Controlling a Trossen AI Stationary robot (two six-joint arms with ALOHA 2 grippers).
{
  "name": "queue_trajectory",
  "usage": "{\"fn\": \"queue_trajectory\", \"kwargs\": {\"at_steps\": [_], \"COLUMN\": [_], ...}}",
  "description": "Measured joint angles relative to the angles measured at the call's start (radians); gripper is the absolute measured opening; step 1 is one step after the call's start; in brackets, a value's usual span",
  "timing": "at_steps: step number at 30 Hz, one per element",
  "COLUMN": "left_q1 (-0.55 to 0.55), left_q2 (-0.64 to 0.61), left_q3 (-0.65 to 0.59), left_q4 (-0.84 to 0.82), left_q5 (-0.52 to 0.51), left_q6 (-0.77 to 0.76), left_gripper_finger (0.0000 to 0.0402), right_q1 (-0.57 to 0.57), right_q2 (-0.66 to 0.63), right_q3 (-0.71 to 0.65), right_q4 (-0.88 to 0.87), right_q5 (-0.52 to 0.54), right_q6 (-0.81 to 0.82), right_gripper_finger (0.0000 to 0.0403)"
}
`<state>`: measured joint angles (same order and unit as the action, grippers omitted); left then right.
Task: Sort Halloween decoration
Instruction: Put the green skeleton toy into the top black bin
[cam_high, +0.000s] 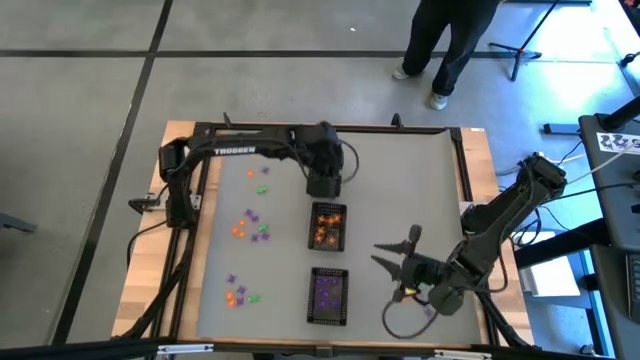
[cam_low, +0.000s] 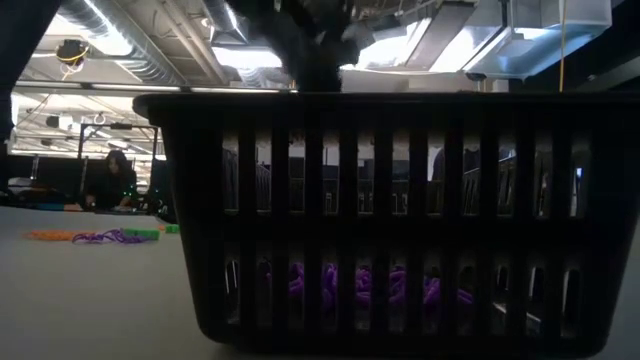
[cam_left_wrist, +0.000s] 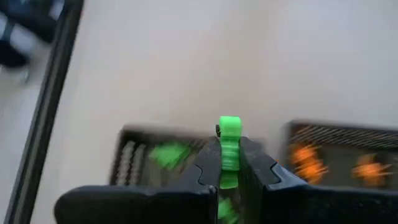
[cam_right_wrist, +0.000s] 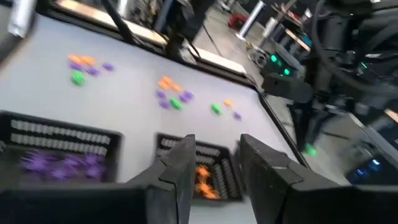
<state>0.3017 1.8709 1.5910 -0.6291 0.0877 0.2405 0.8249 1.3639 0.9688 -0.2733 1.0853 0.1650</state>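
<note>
**A:** So, from the high view first: why is your left gripper (cam_high: 324, 184) parked at the far middle of the table (cam_high: 420, 200)?

**B:** You have it hanging just beyond the tray of orange pieces (cam_high: 328, 225), probably because a third tray sits under it, hidden by the arm. The tray of purple pieces (cam_high: 329, 296) lies nearer, in line with the orange one. The unsorted trinkets (cam_high: 248, 225) lie scattered well to the left, in three loose groups, so plenty is left to sort.

**A:** And the right gripper (cam_high: 405, 262)?

**B:** It is moving at the near right, off the trays, out of the left arm's way.

**A:** The low view?

**B:** You see mostly the near tray's slatted wall, purple pieces on its floor, and a few loose ones on the table far to the left.

**A:** Left wrist view?

**B:** That settles the grip: your jaws are pinched nearly together on a green trinket (cam_left_wrist: 229, 149), held upright between the fingers. Below it sits a tray with green pieces (cam_left_wrist: 171, 155), beside the orange one. I judge you are lined up to drop green with green.

**A:** Right wrist view?

**B:** The right fingers (cam_right_wrist: 180, 168) stand partly apart with nothing between them, looking across the orange and purple trays toward the loose pieces.
</note>
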Motion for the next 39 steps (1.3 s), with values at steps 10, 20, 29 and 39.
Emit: {"fn": "queue_trajectory", "kwargs": {"at_steps": [10,20,29,39], "left_q1": [0.146,0.099,0.08,-0.021], "left_q2": [0.0,0.001,-0.128,-0.446], "left_q3": [-0.151,-0.131,-0.047,-0.396], "left_q4": [0.121,0.093,-0.221,-0.27], "left_q5": [0.002,-0.209,-0.172,0.047], "left_q6": [0.087,0.141,0.106,-0.067], "left_gripper_finger": [0.0061,0.0176,0.0182,0.0181], "right_q1": [-0.178,-0.294,-0.295,-0.295], "right_q2": [-0.02,-0.02,-0.02,-0.023], "right_q3": [0.0,0.0,-0.016,-0.238], "right_q4": [-0.139,-0.076,-0.001,0.52], "right_q5": [-0.039,-0.092,-0.167,-0.394], "right_q6": [0.056,0.085,0.066,-0.065], "right_gripper_finger": [0.0124,0.0124,0.0124,0.0124]}}
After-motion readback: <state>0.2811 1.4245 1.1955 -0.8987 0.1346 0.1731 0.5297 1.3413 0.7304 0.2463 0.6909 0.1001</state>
